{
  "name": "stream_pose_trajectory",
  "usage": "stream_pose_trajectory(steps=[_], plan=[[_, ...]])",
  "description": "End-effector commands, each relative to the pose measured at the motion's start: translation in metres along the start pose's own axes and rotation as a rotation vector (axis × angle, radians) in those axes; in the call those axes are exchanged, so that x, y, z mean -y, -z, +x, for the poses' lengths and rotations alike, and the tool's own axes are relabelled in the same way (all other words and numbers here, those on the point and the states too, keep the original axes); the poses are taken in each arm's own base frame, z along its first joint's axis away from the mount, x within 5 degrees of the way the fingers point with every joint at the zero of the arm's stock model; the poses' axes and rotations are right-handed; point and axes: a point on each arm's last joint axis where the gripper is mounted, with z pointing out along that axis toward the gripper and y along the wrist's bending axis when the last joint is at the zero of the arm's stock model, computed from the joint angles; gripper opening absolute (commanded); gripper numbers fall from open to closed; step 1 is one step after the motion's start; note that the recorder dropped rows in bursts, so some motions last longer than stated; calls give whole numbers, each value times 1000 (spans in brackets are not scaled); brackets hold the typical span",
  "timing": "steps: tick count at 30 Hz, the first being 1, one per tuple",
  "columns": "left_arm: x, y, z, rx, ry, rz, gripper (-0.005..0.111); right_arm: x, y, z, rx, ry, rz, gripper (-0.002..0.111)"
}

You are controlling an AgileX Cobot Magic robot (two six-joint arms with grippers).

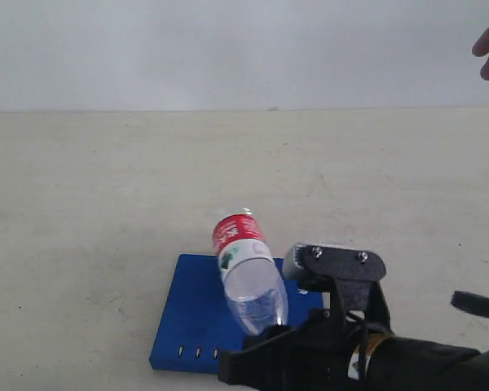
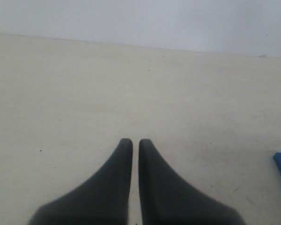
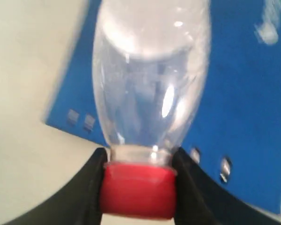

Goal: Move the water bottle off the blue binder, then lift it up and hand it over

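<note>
Right pincer gripping cap, water bottle base pointing away, perhaps raised

I can read nothing: the label at the eleven o'clock end of the water bottle is blurred, as is the white mark on the blue binder.

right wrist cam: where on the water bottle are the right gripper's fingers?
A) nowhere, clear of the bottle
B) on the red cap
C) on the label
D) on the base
B: in the right wrist view the right gripper has a finger against each side of the red cap of the water bottle, which lies over the blue binder.
</note>
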Motion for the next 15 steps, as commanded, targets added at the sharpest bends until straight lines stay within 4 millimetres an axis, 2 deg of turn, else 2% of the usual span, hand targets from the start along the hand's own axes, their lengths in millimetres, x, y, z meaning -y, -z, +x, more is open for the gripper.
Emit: stream_pose_trajectory(steps=[1, 2, 5, 10, 15], plan=[[0, 0, -1, 7, -4, -2, 5, -13, 35, -35, 269, 19, -103, 0], [0, 0, -1, 7, -4, -2, 5, -10, 42, -43, 338, 21, -77, 0], [0, 0, -1, 7, -4, -2, 5, -1, 46, -50, 418, 40, 29, 0], [0, 0, -1, 7, -4, -2, 5, 13, 50, -55, 475, 90, 205, 0], [0, 0, -1, 7, -4, -2, 5, 17, 53, -60, 536, 74, 252, 0]])
